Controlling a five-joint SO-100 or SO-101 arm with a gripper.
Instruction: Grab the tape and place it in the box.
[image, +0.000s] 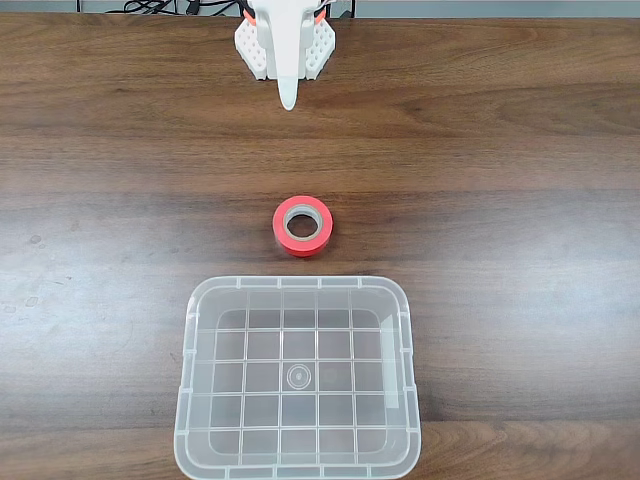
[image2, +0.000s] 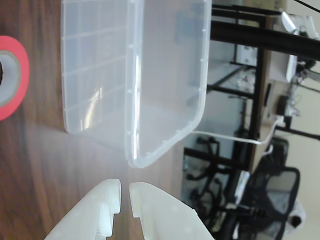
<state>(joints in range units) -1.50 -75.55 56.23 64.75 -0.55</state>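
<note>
The red-orange tape (image: 304, 244) lies flat on the wooden table, roughly at its centre, with its pale core ring facing up. Just below it in the fixed view stands the clear box (image: 300, 284), holding nothing. My white gripper (image: 288, 100) is at the top of that view, well away from the tape, its tip pointing toward it. In the wrist view the two fingertips (image2: 125, 192) sit almost together with nothing between them; the tape (image2: 15, 75) shows at the left edge and the box (image2: 165, 75) fills the upper middle.
The brown wooden table (image: 520, 150) stretches wide on both sides of the tape and box. Past the table's edge in the wrist view stand black desk frames (image2: 250, 35) and an office chair (image2: 275, 190).
</note>
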